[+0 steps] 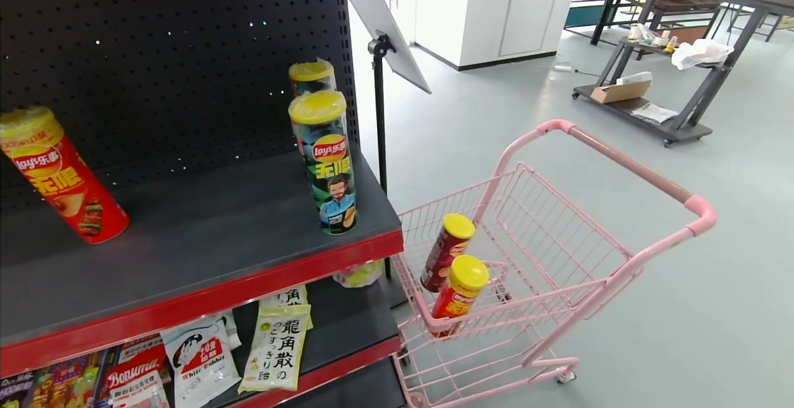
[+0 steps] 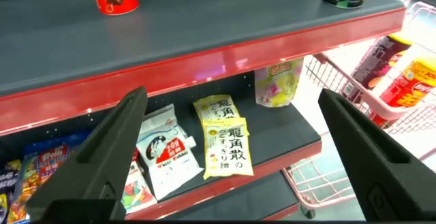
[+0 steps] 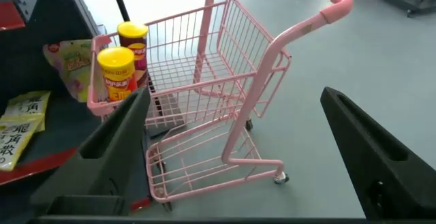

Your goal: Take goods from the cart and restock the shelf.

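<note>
1. left wrist view has the left gripper spread wide and empty. it is held in front of the red front edge of the shelf, facing the lower tier and its candy packets, and touches nothing.
2. the right gripper is likewise released, with nothing between its fingers. it hangs above the floor beside the pink cart, pointed toward the basket and well apart from the goods in it.
3. two cans with yellow lids sit in the cart's upper basket, at the end nearest the shelf. a dark red can leans on the wire wall, and a red-and-yellow can stands just beside it.
4. three cans stand on the upper shelf board: a red can at the left, a green can near the front right corner, and a second green can just behind it by the pegboard.
5. by my reading the restock is partway: three cans are placed and two are left in the cart. neither arm carries anything, so this looks like a pause between picks. the right arm seems better placed for the next grasp.
</note>
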Available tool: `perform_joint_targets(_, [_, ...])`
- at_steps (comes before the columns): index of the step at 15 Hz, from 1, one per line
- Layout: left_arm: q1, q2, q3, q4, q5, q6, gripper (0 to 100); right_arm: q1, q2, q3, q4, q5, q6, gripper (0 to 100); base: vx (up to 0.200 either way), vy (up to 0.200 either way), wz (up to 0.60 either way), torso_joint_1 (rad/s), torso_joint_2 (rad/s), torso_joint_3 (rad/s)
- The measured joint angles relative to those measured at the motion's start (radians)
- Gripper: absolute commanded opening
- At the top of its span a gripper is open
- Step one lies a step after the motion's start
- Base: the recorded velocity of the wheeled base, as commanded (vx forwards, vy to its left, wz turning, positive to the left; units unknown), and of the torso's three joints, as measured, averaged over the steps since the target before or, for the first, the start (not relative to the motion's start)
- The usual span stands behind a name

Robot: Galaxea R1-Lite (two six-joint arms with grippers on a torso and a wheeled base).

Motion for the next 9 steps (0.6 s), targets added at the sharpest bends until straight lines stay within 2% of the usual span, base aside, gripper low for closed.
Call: perform_joint_targets(9, [0.0, 0.0, 0.001, 0.0, 0.0, -0.002, 100, 0.0, 0.0, 0.0, 0.0, 0.0, 0.001, 100, 0.0, 0.0, 0.0, -0.143, 0.37, 0.22])
